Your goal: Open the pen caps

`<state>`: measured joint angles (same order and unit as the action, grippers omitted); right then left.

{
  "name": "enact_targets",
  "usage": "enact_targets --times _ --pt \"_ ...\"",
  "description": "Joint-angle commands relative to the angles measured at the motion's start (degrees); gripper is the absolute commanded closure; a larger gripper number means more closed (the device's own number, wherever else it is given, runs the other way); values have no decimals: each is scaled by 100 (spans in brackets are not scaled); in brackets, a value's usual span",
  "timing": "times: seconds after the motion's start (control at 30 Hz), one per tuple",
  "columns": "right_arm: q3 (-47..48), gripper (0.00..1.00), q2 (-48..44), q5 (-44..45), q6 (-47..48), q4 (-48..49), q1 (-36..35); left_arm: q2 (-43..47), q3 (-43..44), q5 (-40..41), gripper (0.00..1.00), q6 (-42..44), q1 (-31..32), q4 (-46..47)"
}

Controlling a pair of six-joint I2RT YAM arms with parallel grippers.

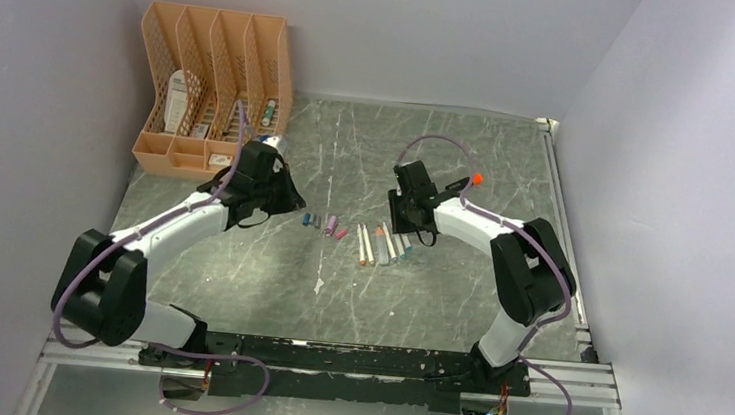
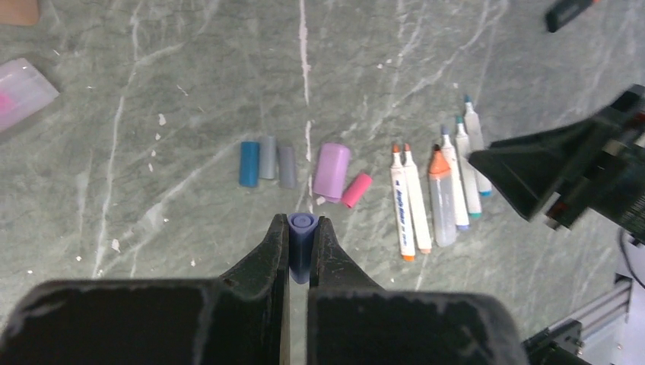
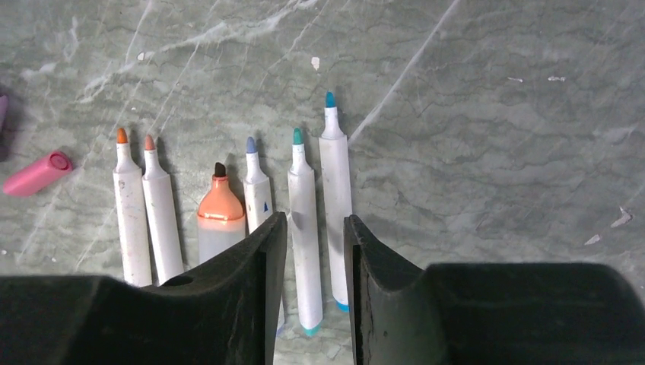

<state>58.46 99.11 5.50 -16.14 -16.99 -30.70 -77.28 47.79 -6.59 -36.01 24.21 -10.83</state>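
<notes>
Grey-green marbled worktop point(image 1: 455, 306) fills the booth between pale walls, with an orange file rack point(image 1: 215, 89) at the back, well to the left of the row of pens point(image 2: 441, 205). Six pens lie side by side in that row, every tip bare, so the uncapping looks about done.

The loose pen caps are parked in a line of their own just left of the row, probably to keep them sorted and clear of the barrels. The pink cap point(image 2: 356, 190) is nearest the row, then come the purple cap point(image 2: 332, 172), two grey caps point(image 2: 287, 166) and the blue cap point(image 2: 249, 163) farthest out.

The left pincer point(image 2: 302, 222) hangs above the worktop, left of the row and on the near side of the cap line. Its jaws are clamped tight on a violet cap point(image 2: 302, 247), open end facing out. I'd guess it belongs in the line with the others.

The right pincer point(image 3: 314, 228) hovers directly over the row with its jaws parted a little and nothing between them. A teal-tipped pen point(image 3: 304, 251) lies flat on the worktop beneath the gap.
</notes>
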Motion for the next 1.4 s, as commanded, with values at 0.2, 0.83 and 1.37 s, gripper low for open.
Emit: enact_targets --times 0.2,0.83,1.37 --pt "-79 62 -777 -74 -132 -252 29 -1138 689 783 86 482 54 -355" --pt "255 46 -749 -41 -273 -367 541 -2246 1004 1162 66 561 259 -398" --pt "2074 21 988 652 -1184 -630 2134 -1279 744 671 9 655 263 -553"
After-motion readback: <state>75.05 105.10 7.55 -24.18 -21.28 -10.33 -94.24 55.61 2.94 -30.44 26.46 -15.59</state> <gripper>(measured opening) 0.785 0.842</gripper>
